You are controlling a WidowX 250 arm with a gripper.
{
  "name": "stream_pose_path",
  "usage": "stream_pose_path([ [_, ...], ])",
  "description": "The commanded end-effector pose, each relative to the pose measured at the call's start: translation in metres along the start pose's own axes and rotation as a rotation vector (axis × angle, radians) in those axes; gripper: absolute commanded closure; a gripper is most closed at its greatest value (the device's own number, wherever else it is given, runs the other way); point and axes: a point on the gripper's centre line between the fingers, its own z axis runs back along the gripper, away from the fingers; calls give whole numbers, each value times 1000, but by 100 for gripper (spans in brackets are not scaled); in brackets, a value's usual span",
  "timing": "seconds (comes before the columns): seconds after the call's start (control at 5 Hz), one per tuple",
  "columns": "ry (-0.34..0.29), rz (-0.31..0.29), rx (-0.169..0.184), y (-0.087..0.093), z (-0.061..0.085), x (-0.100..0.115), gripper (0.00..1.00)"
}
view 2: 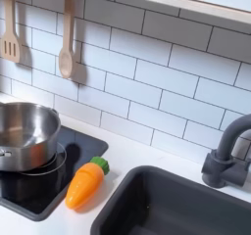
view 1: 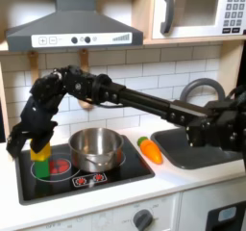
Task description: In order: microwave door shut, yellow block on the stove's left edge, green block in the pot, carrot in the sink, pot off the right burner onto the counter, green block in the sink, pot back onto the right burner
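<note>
The white microwave's door (view 1: 190, 12) looks closed, so I judge the block step is in hand. The black robot hand (view 1: 36, 139) reaches down over the small yellow block (view 1: 39, 144), which sits stacked on the green block (view 1: 41, 164) at the stove's (view 1: 135, 167) left edge in the first exterior view; its fingers are open around the yellow block, not yet gripping it. The shiny steel pot (view 2: 25, 131) rests on the burner, and the orange plastic carrot (view 2: 84, 183) lies on the white bench beside the dark sink (view 2: 196, 214), awaiting its turn.
</note>
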Motion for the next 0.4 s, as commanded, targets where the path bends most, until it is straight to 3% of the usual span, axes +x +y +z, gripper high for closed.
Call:
stream_pose_path([
  [0.0, -9, -50, -36, -12, 0, 0, 0],
  [0.2, -2, -59, -49, -14, -4, -2, 0],
])
